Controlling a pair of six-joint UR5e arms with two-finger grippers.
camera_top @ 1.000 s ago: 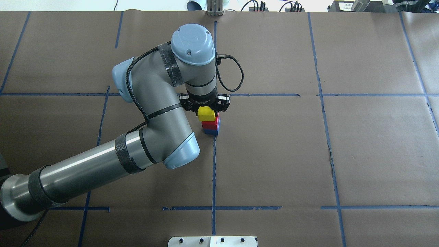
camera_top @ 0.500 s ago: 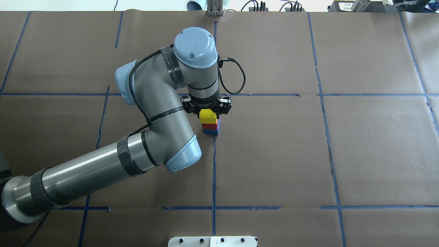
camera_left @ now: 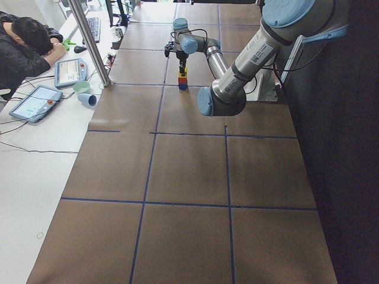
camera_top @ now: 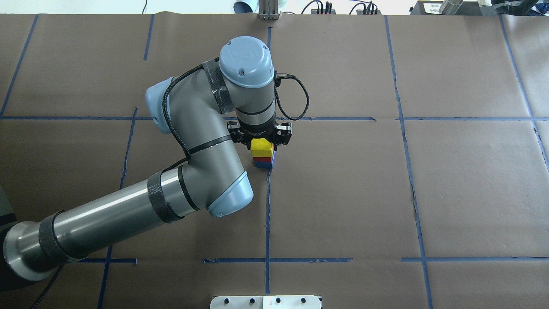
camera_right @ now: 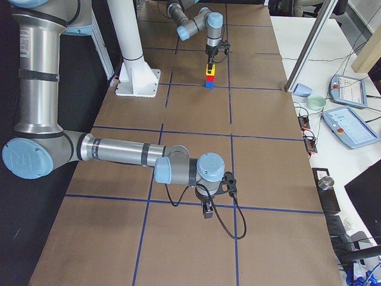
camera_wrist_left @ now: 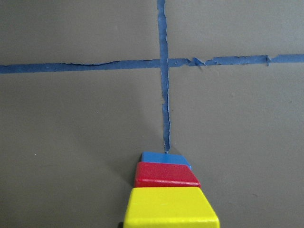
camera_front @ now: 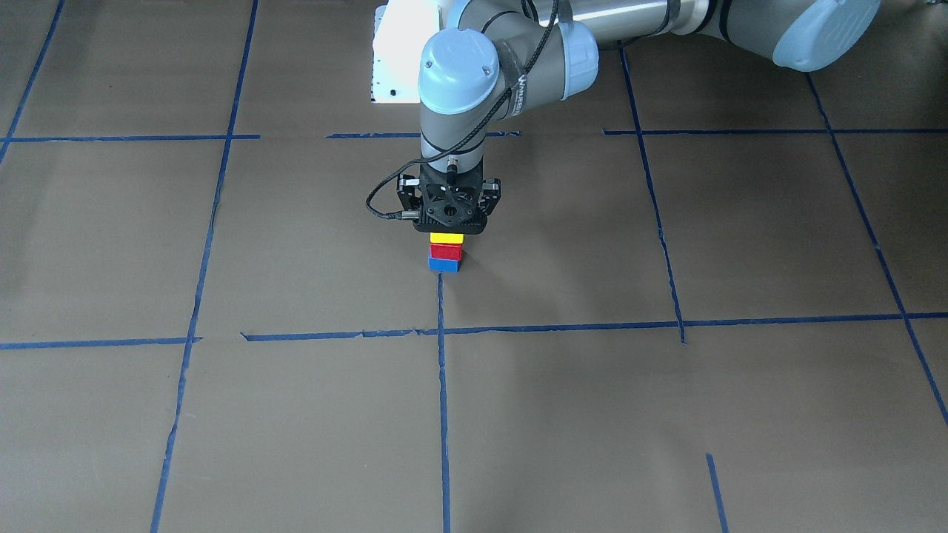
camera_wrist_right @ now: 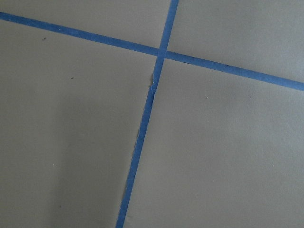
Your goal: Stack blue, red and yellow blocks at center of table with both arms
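Note:
A blue block stands at the table's centre by the tape cross, with a red block on it. My left gripper points straight down and is opening around a yellow block, which is lined up on top of the red one with no gap showing. The front view shows the same stack: yellow, red, blue. The left wrist view shows yellow over red and blue. My right gripper hangs low over bare table, far from the stack. I cannot tell whether it is open or shut.
Brown paper with blue tape lines covers the table. The white robot base plate is at the robot's side. Across the table are a metal post, tablets and a seated person.
My left gripper has moved slightly sideways with the yellow block and is now opening. The block, which hung offset to the left above the red one, is now lined up on the stack.

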